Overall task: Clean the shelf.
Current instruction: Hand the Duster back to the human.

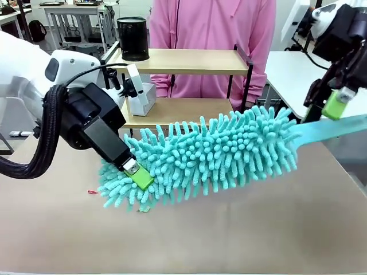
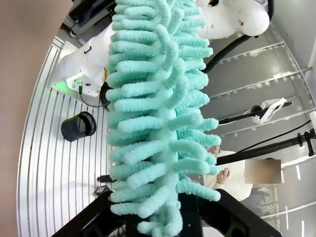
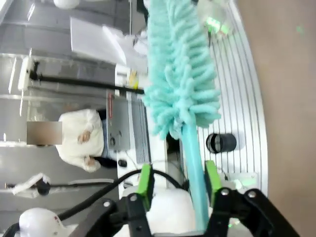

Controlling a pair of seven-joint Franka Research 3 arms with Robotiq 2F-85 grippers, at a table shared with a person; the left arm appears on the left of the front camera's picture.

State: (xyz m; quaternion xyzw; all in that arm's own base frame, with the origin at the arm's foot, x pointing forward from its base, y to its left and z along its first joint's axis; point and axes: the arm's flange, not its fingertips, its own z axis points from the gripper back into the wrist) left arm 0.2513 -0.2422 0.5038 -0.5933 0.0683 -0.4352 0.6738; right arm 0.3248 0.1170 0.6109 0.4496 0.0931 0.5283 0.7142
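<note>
A teal fluffy duster (image 1: 218, 152) stretches across the table in front of the shelf (image 1: 189, 60), a two-board rack with a black frame. My left gripper (image 1: 137, 175) is shut on the duster's fluffy left end, one green pad showing against the strands. In the left wrist view the duster (image 2: 158, 98) rises from between the black fingers. Its flat teal handle (image 1: 332, 129) runs up to the right. There my right gripper (image 1: 335, 106) is open, and the handle (image 3: 195, 168) passes between the green pads (image 3: 145, 185), nearer one than the other.
A black mesh cup (image 1: 133, 39) stands on the shelf's top board and a white box (image 1: 140, 94) on the lower board. A person in pink (image 1: 212, 23) stands right behind the shelf. Small scraps (image 1: 93, 192) lie on the brown tabletop (image 1: 229, 235).
</note>
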